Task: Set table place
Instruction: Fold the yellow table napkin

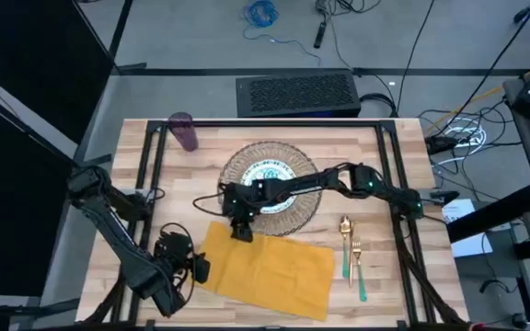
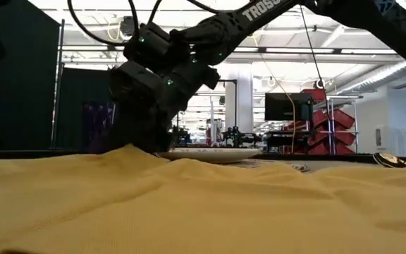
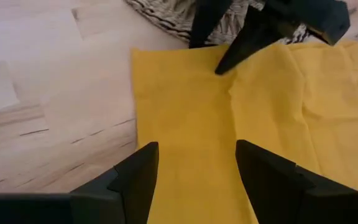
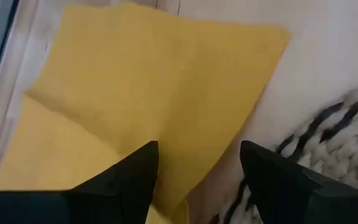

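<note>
While the left gripper (image 1: 194, 268) waits open at seven o'clock, the right gripper (image 1: 241, 230) hovers open-fingered (nothing held) over the napkin (image 1: 270, 268), spread at six o'clock of the mat (image 1: 311, 204).

A robotics laboratory or workshop hall. The wooden table (image 1: 274, 138) stands on a bare grey concrete floor (image 1: 201, 37) strewn with loose cables (image 1: 263, 13), with a black perforated equipment case (image 1: 294, 93) just behind the table and a power strip with plugs (image 1: 454, 140) at its right side. The low view looks into a large open room with ceiling strip lights (image 2: 372, 70), white columns (image 2: 242, 106), a dark monitor (image 2: 282, 107), red storage bins on a rack (image 2: 330, 116), and black partition panels (image 2: 16, 77) at the left.
</note>
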### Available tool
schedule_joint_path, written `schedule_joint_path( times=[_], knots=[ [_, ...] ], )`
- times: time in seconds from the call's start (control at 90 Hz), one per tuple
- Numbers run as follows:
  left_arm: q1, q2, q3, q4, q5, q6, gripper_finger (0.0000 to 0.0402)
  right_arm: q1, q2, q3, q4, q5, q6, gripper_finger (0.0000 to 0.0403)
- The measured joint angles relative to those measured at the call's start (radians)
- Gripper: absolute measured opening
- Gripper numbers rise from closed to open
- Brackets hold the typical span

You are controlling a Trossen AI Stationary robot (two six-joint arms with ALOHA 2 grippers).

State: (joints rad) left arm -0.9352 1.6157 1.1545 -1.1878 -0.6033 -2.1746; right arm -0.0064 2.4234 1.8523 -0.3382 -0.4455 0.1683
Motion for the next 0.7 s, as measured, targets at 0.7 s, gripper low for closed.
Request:
schedule_joint_path(
  times=[0.7],
  knots=[
    [-0.001, 0.000, 0.000, -0.007, 0.000, 0.009, 0.0201, 0.069, -0.006, 0.017, -0.040, -0.080, 0.011, 0.0138]
  ],
)
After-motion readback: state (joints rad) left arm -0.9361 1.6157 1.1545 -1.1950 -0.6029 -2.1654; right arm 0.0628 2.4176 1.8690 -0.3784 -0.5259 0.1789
